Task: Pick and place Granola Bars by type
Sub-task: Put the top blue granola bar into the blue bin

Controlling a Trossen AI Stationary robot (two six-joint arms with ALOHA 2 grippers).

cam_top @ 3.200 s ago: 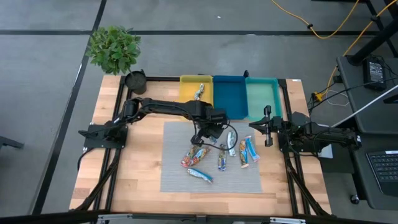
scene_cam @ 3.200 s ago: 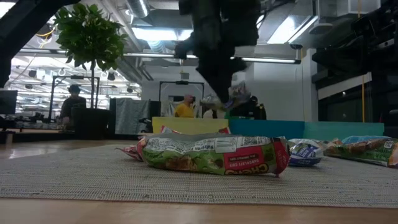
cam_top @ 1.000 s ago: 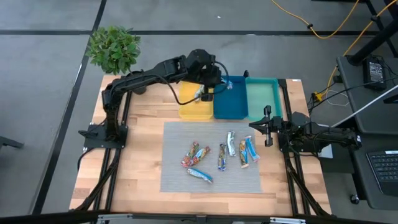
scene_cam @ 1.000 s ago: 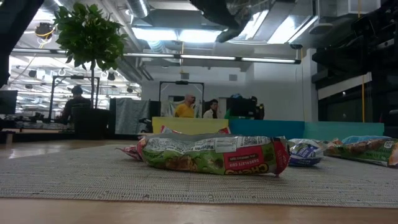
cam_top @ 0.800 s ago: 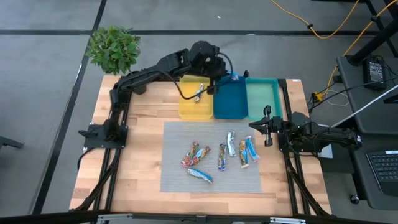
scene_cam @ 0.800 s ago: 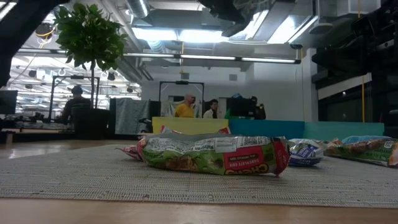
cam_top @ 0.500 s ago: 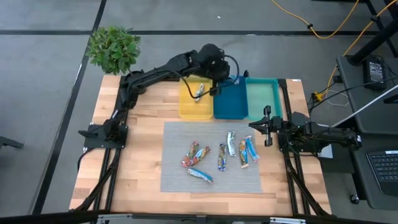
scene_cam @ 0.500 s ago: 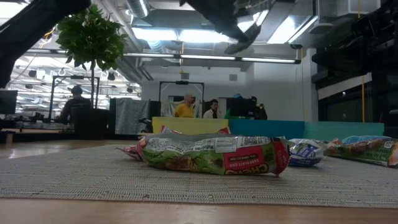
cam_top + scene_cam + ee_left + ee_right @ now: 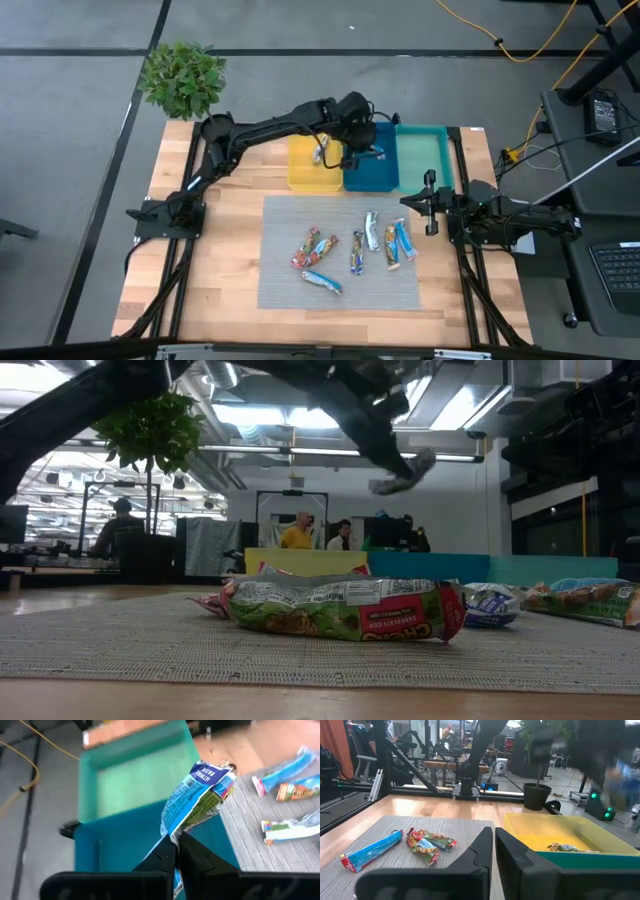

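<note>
Left gripper (image 9: pixel 176 842): pinched on a blue-white bar (image 9: pixel 200 795), over the blue tray (image 9: pixel 368 155).
Right gripper (image 9: pixel 493 837): closed, empty, at the table's right edge.
High and right wrist views: a bar (image 9: pixel 563 848) in the yellow tray (image 9: pixel 540 832).

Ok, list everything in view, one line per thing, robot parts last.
Held bar: one, blue-white, above the blue tray.
Loose bars: about six, blue, red-orange, silver, spread over the mat.
Binned bar: one, silvery, in the yellow tray.
Trays: three, yellow tray, blue tray, teal tray, side by side at the far edge.
Mat: one, grey, mid-table.
Table: one, light wood.
Plant: one, green, far left corner.
People: a few, in the room behind.
Left hand: shut on the held bar.
Right hand: shut, empty, right of the mat.
</note>
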